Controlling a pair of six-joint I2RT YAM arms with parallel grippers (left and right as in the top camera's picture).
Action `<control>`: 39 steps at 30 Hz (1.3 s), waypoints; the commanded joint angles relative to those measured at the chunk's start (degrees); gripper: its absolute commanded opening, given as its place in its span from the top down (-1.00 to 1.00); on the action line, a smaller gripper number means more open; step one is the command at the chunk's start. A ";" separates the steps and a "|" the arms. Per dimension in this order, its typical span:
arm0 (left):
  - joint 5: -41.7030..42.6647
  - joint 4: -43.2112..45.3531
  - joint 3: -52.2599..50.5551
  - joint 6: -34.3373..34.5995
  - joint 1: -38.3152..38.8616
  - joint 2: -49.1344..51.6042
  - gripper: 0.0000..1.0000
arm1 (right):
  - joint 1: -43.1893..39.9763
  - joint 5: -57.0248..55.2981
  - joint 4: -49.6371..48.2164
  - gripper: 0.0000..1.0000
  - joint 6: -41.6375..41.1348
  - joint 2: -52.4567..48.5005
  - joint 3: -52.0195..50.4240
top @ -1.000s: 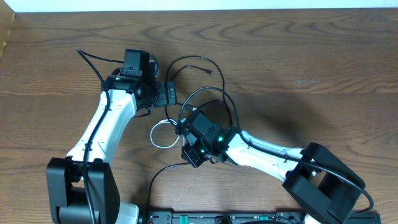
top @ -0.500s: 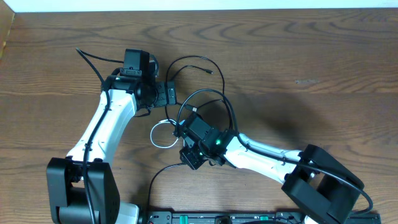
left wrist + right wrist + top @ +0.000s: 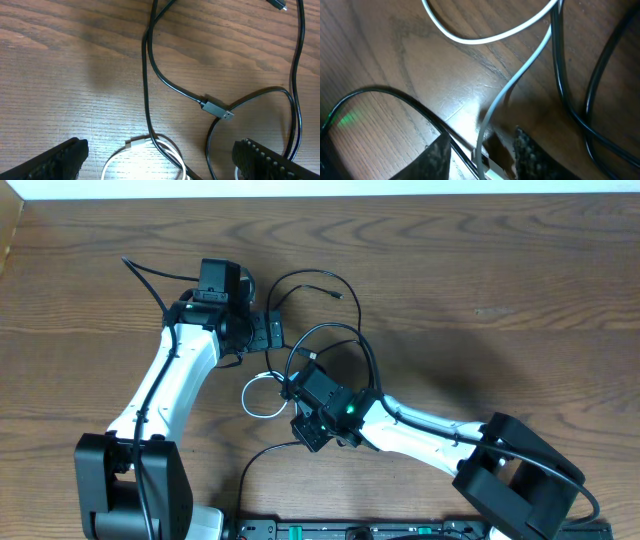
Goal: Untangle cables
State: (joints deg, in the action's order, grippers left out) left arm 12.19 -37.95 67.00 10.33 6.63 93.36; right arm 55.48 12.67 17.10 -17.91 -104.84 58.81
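The left hand [image 3: 266,330] hovers over the cables, its fingers spread wide and holding nothing. The right hand [image 3: 482,150] is partly open, with the white cable [image 3: 485,39] running between its fingers (whether they touch it I cannot tell). The white loop lies on the surface [image 3: 500,280] just beside the right hand. Black cables [image 3: 147,75] cross it and curl around that hand.

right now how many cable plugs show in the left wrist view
3: a silver-tipped black plug mid-frame, a second black plug at the top right edge, a white plug bottom centre. More may lie outside this view.
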 commanded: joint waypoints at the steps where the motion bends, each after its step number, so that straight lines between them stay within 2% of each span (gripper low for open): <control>1: 0.66 -0.20 0.39 0.02 -0.20 0.22 -0.96 | 0.50 -0.68 0.50 0.27 -2.25 -0.31 -0.15; 12: 0.66 -0.20 0.39 0.02 -0.20 0.22 -0.96 | 1.11 -0.52 1.75 0.36 -2.47 -0.31 -0.15; 20: 0.66 -0.20 0.39 0.02 -0.20 0.22 -0.96 | 1.99 -0.55 0.66 0.58 -2.45 -0.31 -0.15; 25: 0.66 -0.20 0.39 0.02 -0.20 0.22 -0.96 | 1.99 -0.61 0.35 0.64 -2.45 -0.31 -0.15; 29: 0.66 -0.20 0.39 0.02 -0.20 0.22 -0.96 | 1.99 -0.74 0.24 0.77 -2.45 -0.31 -0.15; 33: 0.66 -0.20 0.39 0.02 -0.20 0.22 -0.96 | 2.01 0.04 0.26 0.98 -2.47 -0.31 -0.15; 39: 0.66 -0.20 0.39 0.02 -0.20 0.22 -0.96 | 1.99 2.38 0.22 0.98 -2.45 -0.28 -0.15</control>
State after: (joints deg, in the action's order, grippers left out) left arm 12.19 -37.95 67.00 10.33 6.63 93.36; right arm 57.14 13.52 17.32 -20.40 -104.84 58.81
